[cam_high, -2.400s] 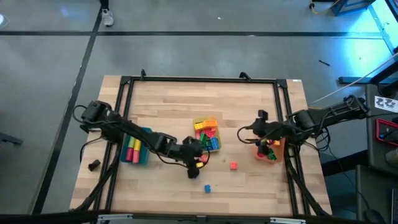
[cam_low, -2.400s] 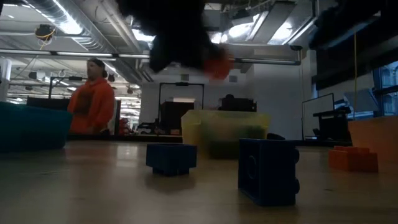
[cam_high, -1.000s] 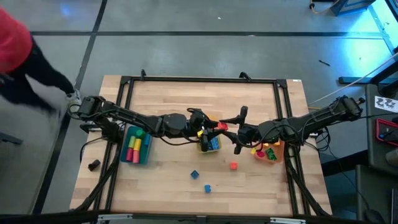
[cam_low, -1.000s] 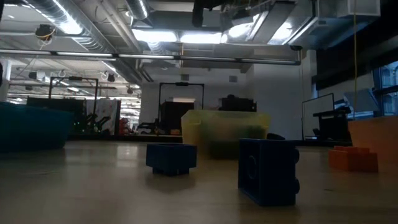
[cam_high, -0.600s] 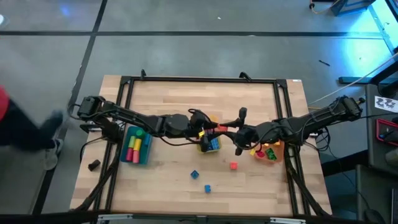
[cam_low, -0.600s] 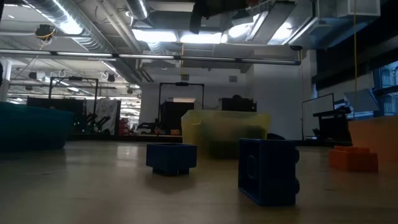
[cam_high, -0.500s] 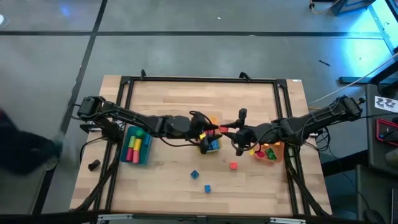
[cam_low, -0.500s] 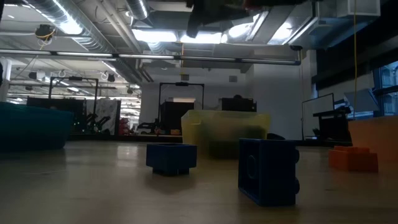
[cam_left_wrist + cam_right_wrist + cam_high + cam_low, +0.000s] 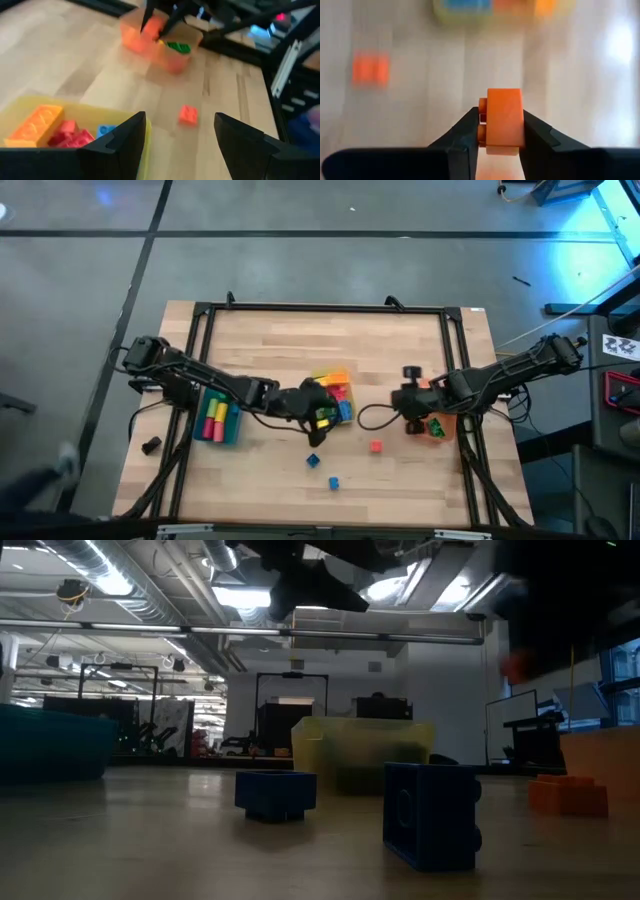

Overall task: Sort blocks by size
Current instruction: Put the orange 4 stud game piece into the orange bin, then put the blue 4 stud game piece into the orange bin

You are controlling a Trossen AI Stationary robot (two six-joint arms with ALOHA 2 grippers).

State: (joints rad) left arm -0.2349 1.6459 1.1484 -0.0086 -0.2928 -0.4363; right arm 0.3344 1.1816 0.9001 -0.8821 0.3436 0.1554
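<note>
My right gripper is shut on a small orange block; in the high view it hangs beside the orange bin, which holds green and red blocks. My left gripper is open and holds nothing; it hovers at the near side of the yellow bin, where orange, red and blue blocks lie. Loose on the table rest an orange block and two blue blocks. My right gripper pinches the orange block by two opposite sides between its two fingers. The fingers come from the table's right, slanting down. The block is lifted clear of the table, its studs turned sideways.
A blue bin with long red, yellow and green blocks stands at the left. A black frame runs round the wooden table. Bare wood lies between the yellow and orange bins and along the far side.
The two grippers stood tip to tip above the table's middle with the orange block between them. They have parted: my right gripper has carried the block toward the orange bin and tipped down; my left gripper, without it, has drawn back over the yellow bin's near side.
</note>
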